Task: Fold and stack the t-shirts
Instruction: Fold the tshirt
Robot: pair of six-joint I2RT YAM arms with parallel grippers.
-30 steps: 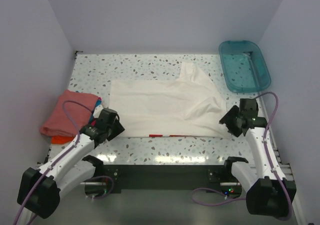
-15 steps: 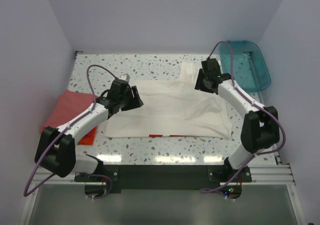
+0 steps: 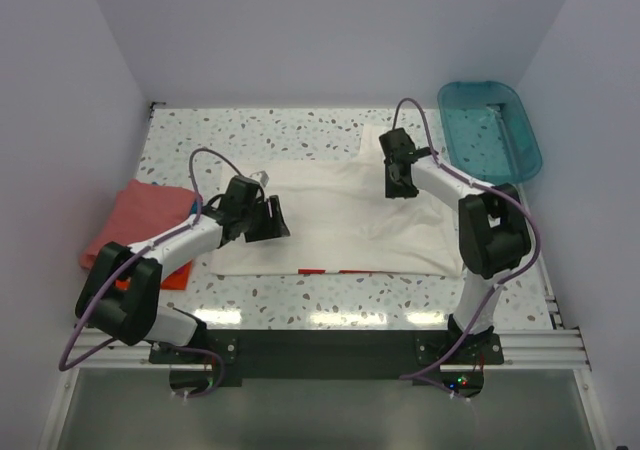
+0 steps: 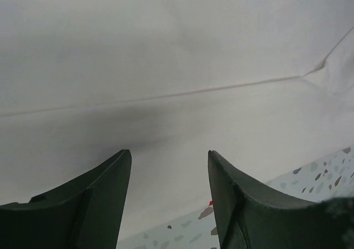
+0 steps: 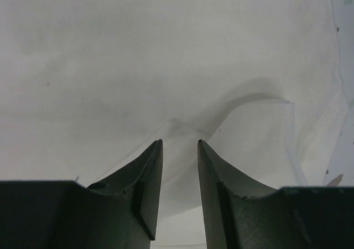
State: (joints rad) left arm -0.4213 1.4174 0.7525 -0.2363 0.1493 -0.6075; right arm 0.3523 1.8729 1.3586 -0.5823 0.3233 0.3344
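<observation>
Inventory on the speckled surface (image 3: 200, 135): we count one white t-shirt (image 3: 340, 220), spread flat at centre, with a strip of red print (image 3: 325, 269) showing at its near hem. At the left edge we count at least three folded items: one salmon-pink t-shirt (image 3: 135, 225) lying on a blue one and one orange-red t-shirt (image 3: 176, 276), whose corner shows at the near side. One teal tub (image 3: 490, 130) stands at the far right corner, apart from the cloth. Two arms reach over the white t-shirt. The left fingers (image 3: 273, 220) sit over its left part, set wide apart and gripping nothing. The right fingers (image 3: 393, 185) sit over its far right part, just short of a raised crease, with only a narrow gap between them.
</observation>
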